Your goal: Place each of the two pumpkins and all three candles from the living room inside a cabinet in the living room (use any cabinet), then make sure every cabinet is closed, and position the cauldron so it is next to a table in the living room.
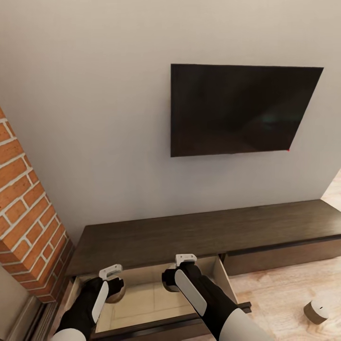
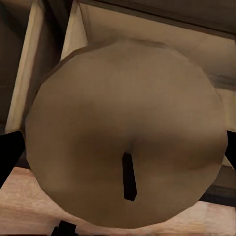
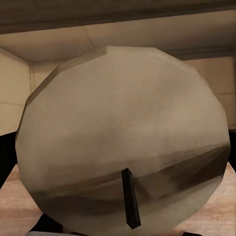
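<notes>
1. Candles are hanging over the cabinet's (image 1: 199,237) open drawer (image 1: 142,303), one clamped in each gripper, left (image 1: 113,290) and right (image 1: 171,279); a third candle (image 1: 318,310) is lying on the floor beside the cabinet.
2. Left candle (image 2: 125,132) is sitting between dark fingers (image 2: 10,152) above the drawer.
3. Right candle (image 3: 123,142) is hovering inside the drawer.

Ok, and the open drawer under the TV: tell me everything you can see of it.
The drawer belongs to the long, low dark-brown cabinet and sits at its left end, next to the brick pillar. It is pulled out toward the robot. Its front is dark wood with no handle; the inside walls and floor look pale beige. Both arms reach over it, the left end effector and right end effector each holding a tan candle above the pale floor.
</notes>
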Available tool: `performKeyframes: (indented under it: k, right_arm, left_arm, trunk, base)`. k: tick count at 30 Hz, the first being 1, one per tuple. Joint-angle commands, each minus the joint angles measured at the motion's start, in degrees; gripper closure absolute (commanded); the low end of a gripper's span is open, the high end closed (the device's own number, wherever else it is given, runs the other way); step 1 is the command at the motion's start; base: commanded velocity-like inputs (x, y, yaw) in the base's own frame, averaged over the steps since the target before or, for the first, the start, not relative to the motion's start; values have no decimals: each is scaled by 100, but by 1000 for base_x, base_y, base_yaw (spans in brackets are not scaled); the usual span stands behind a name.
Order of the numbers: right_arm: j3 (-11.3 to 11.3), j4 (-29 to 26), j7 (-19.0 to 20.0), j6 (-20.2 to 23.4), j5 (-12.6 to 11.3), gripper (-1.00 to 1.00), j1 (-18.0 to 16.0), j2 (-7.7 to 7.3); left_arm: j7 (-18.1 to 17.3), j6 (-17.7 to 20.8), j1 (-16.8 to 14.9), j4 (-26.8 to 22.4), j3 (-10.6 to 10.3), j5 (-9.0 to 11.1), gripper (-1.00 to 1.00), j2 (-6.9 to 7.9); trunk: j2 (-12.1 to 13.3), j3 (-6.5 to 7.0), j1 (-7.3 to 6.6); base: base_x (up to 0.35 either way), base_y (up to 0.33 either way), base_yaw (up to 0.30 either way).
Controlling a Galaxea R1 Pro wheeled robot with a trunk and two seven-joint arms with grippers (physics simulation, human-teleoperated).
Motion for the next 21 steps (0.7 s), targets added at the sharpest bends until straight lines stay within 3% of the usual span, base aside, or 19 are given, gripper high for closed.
performKeyframes:
  k: [1,13,21]
  right_arm:
    - [0,3,0,-3,2,100,0,0]
    - [0,67,0,-11,1,100,0,0]
    - [0,74,0,-13,6,100,0,0]
  left_arm:
    - [4,-1,-1,22,-1,-17,100,-25]
    - [3,-8,-1,94,-7,-30,100,-153]
    - [-21,-12,-1,99,-6,-18,100,-162]
  trunk:
    - [-42,-18,23]
    - [-82,-36,44]
    - [-403,-180,220]
  base:
    - [0,0,0]
    - [0,0,0]
    - [0,0,0]
